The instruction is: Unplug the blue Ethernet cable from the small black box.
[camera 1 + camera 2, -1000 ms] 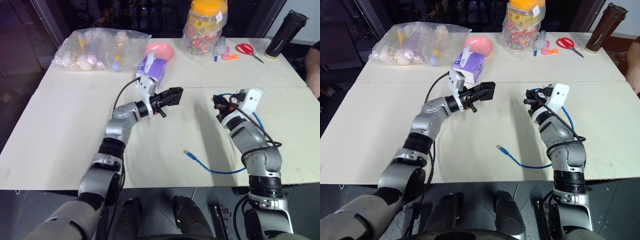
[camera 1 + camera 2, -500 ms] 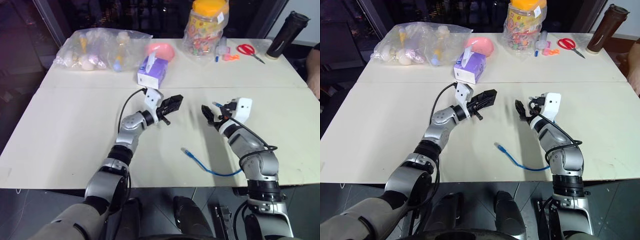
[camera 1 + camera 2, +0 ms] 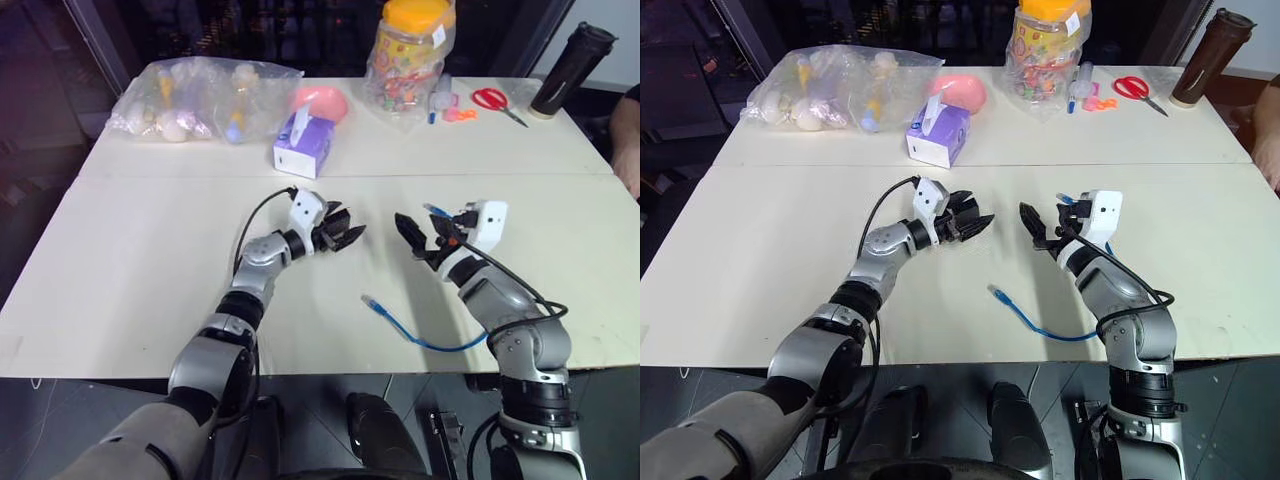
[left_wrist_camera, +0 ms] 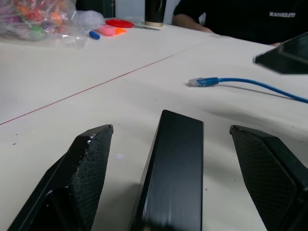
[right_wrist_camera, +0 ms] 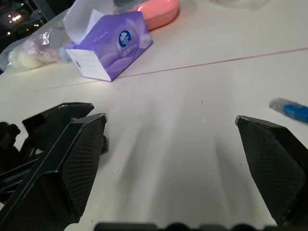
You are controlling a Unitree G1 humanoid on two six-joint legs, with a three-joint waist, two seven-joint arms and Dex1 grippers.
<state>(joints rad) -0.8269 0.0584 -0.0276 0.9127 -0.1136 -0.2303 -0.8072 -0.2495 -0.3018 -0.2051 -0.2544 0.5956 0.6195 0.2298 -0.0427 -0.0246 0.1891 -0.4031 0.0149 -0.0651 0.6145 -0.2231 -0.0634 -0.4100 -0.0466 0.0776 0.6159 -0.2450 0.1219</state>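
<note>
Head views: pale worktop (image 3: 150, 250). The left tool (image 3: 342, 234) sits low near the middle, fingers spread. The right tool (image 3: 420, 235) faces it from just beside, fingers also spread and holding nothing. The blue Ethernet cable (image 3: 400, 328) lies loose on the worktop, its clear-tipped plug (image 3: 373, 302) free, on the near side of the gap between the two tools. The cord curves from there toward the right arm and passes behind it. A purple-and-white tissue box (image 3: 300, 145) stands well apart toward the far side. Left wrist view: the small black box (image 4: 172, 178) lies flat between the left tool's fingers (image 4: 89, 159), its long axis running along the tool's own line. There is bare worktop on either side of it, so the fingers stand wide and clear of it rather than gripping. The cable's plug rests beyond the box, well apart from it, with the cord trailing off toward the other tool; nothing joins cable and box. A person in a dark top sits at the far edge. Right wrist view: the right tool's fingers (image 5: 79, 159) stand wide over bare worktop. The left tool's dark fingers are to one side and a blue plug is at the opposite edge. Judgement: the cable reads as already out of the box. The box is nearest the left tool, the loose plug nearer the right arm.
</note>
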